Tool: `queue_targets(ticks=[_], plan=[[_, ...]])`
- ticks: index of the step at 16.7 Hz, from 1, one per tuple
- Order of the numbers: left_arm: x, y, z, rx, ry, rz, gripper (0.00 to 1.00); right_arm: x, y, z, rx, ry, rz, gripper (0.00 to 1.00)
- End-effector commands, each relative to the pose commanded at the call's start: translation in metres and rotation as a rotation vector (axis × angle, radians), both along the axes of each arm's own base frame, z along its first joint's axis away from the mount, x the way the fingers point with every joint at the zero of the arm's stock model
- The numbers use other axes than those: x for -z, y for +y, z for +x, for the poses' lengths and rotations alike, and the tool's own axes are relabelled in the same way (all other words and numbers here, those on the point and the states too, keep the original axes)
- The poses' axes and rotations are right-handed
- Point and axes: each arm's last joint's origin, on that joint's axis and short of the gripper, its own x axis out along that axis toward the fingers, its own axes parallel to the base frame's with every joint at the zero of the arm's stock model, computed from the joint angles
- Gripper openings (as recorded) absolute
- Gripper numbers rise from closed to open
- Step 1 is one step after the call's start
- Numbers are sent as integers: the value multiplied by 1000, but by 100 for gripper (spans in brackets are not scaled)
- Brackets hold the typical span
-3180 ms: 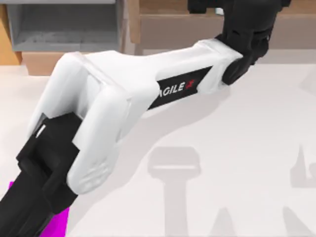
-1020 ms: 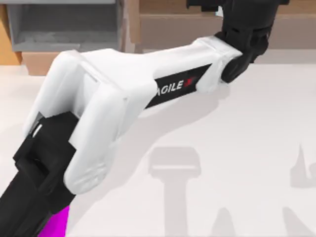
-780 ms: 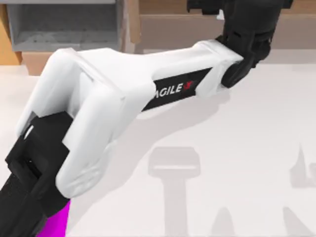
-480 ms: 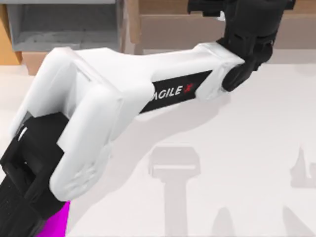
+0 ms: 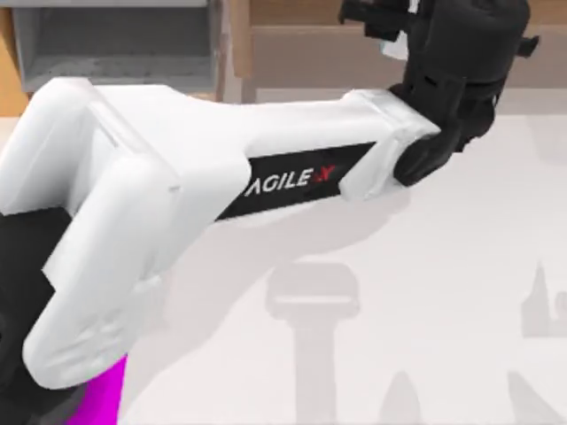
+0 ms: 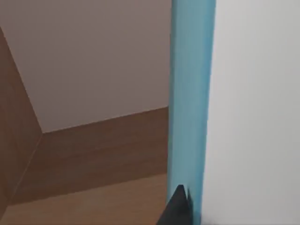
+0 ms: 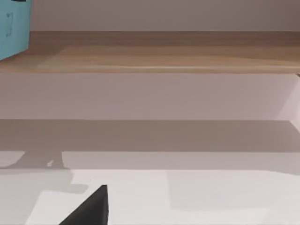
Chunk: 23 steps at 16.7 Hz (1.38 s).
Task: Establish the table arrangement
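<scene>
My left arm [image 5: 177, 195] stretches across the white table [image 5: 443, 266] from the near left to the wooden shelf [image 5: 319, 49] at the back. Its gripper [image 5: 381, 22] is over that shelf, shut on a teal box with a white face [image 6: 192, 108]. One dark fingertip [image 6: 178, 211] lies against the box's teal side. In the right wrist view the teal box [image 7: 14, 28] hangs just above the shelf board [image 7: 154, 51]. My right gripper [image 7: 93, 208] sits low over the table, facing the shelf.
A light-wood drawer unit with a grey inside [image 5: 115, 44] stands at the back left. A magenta object [image 5: 97, 398] lies at the near left, mostly under my left arm. Shadows of both arms fall on the table's middle and right.
My left arm's elbow has swung left and risen toward the camera, still covering most of the magenta object. Its wrist has shifted slightly right over the shelf.
</scene>
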Motion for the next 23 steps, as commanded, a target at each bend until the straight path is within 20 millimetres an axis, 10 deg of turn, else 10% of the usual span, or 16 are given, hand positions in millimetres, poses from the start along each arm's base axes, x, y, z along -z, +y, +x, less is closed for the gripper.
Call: queue_targets(ticks=[11, 23], plan=[[-16, 85, -69, 24, -34, 312, 0, 0, 0, 0, 0, 0, 0, 100], [78, 193, -80, 145, 153, 979, 0, 0, 0, 0, 0, 0, 0, 100]])
